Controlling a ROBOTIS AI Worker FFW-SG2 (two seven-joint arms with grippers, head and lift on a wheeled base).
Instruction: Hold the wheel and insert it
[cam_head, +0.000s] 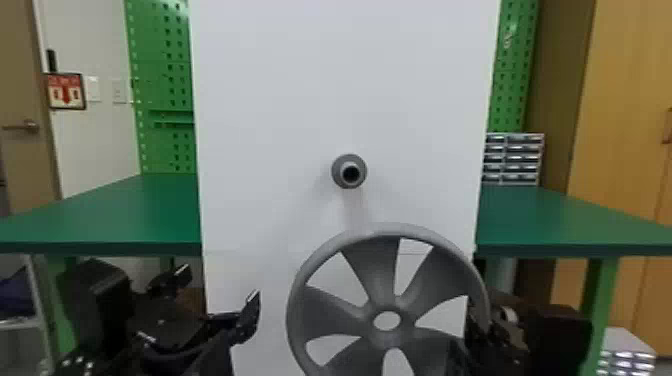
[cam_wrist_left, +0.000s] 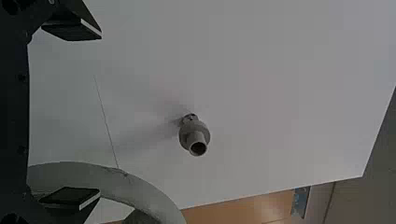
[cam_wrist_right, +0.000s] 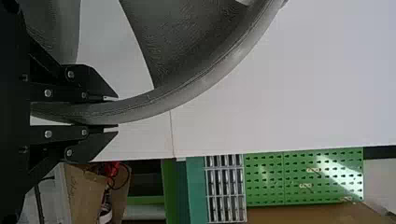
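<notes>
In your head view, the grey wheel (cam_head: 371, 265) stands upright in front of the white board (cam_head: 300, 90), its hub between 5 and 6 o'clock from the grey peg (cam_head: 349, 171). The wheel is off the peg; the peg juts from the board with its hollow end towards you. Your right gripper (cam_head: 481, 321) has the wheel's rim pinched at about 3 o'clock from the hub; in the right wrist view, one finger lies along each side of the rim. Your left gripper (cam_head: 220, 286) holds nothing, its fingers spread wide; in the head view it sits at about 9 o'clock from the hub, apart from the rim, and between 7 and 8 o'clock from the peg.

Behind the board, you can see the green desk (cam_head: 125, 215) on both sides, with a drawer unit (cam_head: 514, 159) on it at 3 o'clock from the peg. Green pegboard (cam_head: 162, 85) shows at 10 and 2 o'clock.
</notes>
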